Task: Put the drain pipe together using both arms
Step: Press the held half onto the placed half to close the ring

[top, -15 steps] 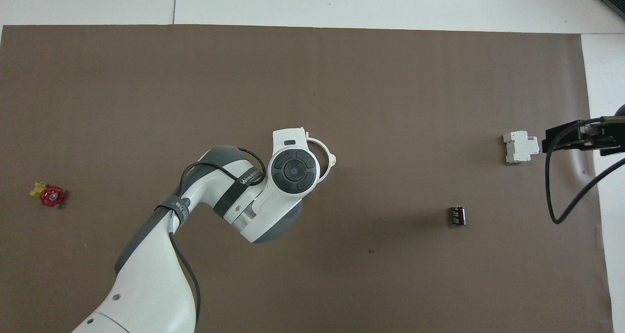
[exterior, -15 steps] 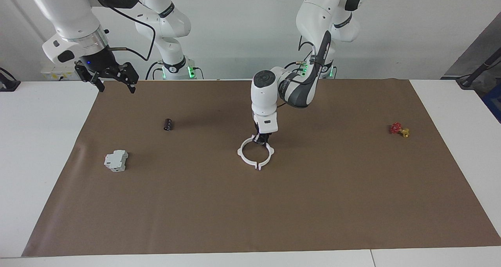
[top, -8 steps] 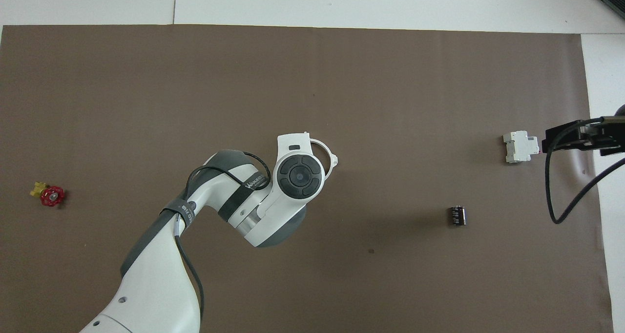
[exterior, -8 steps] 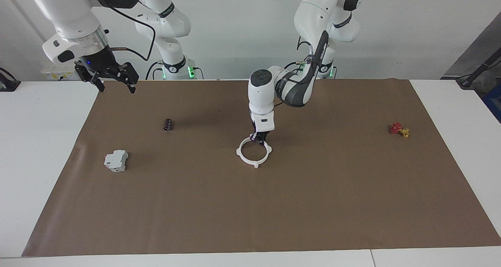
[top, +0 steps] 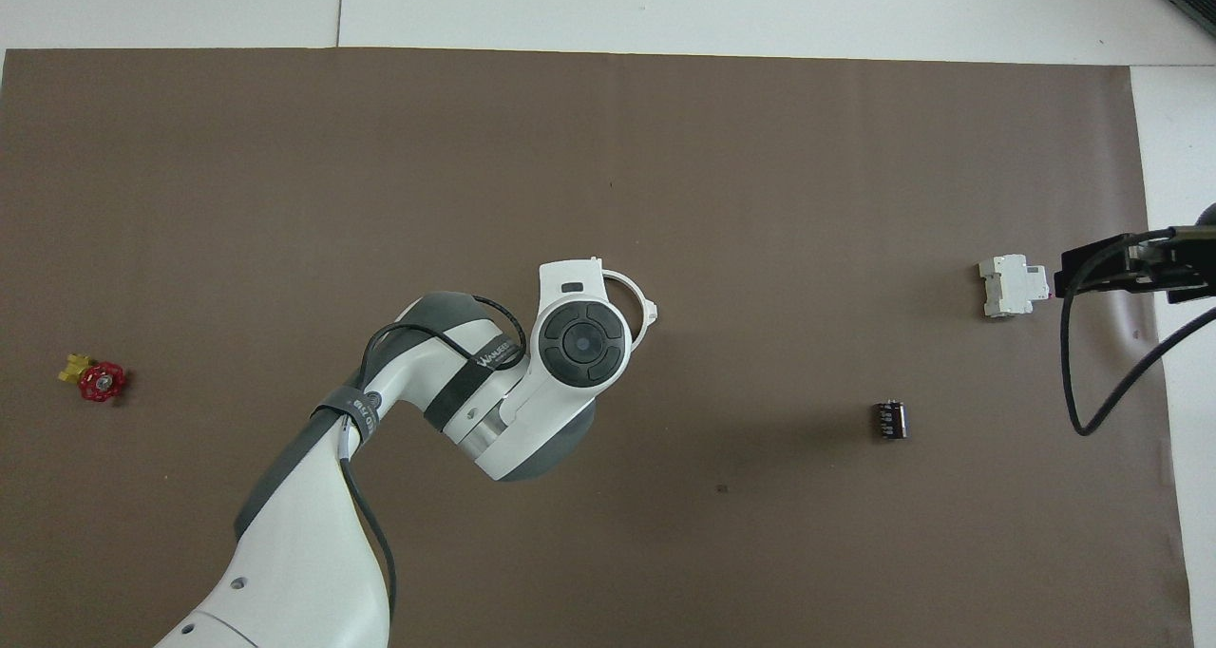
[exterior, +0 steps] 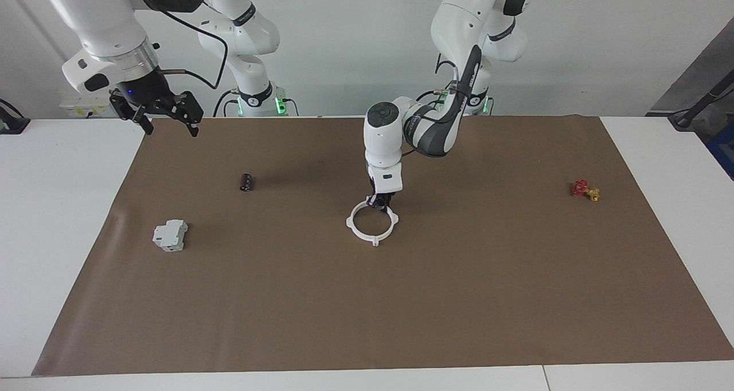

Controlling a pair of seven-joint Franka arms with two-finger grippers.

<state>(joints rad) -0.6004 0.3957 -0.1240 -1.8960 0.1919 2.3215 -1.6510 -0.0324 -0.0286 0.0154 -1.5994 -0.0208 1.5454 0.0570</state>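
Note:
The drain pipe [exterior: 375,241] shows as one closed white ring with small tabs, level and low at the middle of the brown mat. My left gripper [exterior: 381,203] points straight down and is shut on the part of the ring's rim nearest the robots. In the overhead view the left wrist covers the gripper and most of the ring; only an arc of the drain pipe [top: 638,298] shows. I cannot tell whether the ring rests on the mat. My right gripper [exterior: 172,128] waits raised over the mat's edge at the right arm's end, open and holding nothing, and shows as the right gripper [top: 1064,270] in the overhead view.
A grey-white boxy block [exterior: 170,235] [top: 1013,285] and a small black cylinder [exterior: 246,182] [top: 889,419] lie toward the right arm's end. A red-and-yellow valve [exterior: 585,189] [top: 95,378] lies toward the left arm's end. The brown mat [exterior: 367,322] covers most of the table.
My left gripper shifted slightly toward the right arm's end with the ring, and the gap between the ring's tabs closed. Over the last half second almost nothing moved. The right arm stayed still.

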